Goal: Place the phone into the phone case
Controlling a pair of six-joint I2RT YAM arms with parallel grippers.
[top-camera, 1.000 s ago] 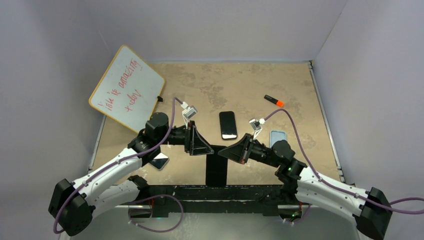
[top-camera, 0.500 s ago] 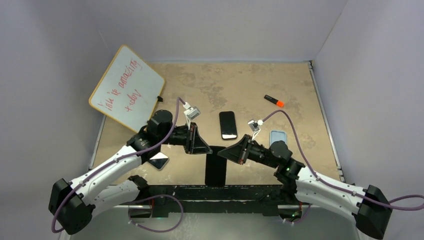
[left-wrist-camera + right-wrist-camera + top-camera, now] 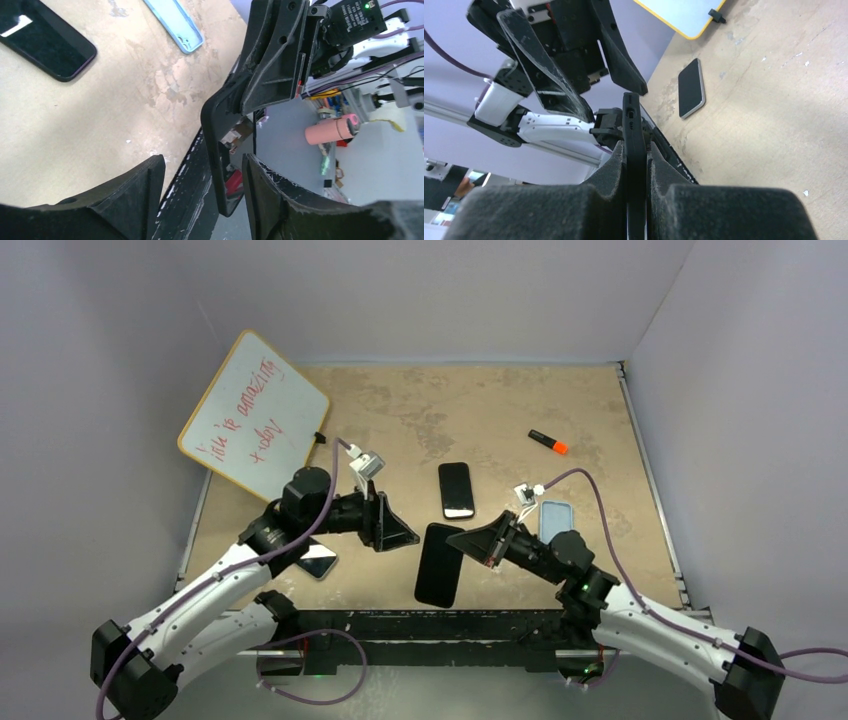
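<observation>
My right gripper is shut on a black flat slab with a matte rim and a glossy face. I cannot tell whether it is a phone, a case, or both. It is held above the table's near edge, edge-on in the right wrist view, between the gripper. My left gripper is open. In the left wrist view the slab passes between its spread jaws with gaps on both sides. A black phone lies face up mid-table. A light blue case lies to its right.
A second phone with a silver edge lies under my left arm and also shows in the right wrist view. A whiteboard leans at the back left. An orange marker lies at the back right. The table's black front rail runs below the slab.
My left gripper has opened off the slab and drawn back a little to the left. The right gripper alone holds the slab, which has tilted and shifted slightly right.
</observation>
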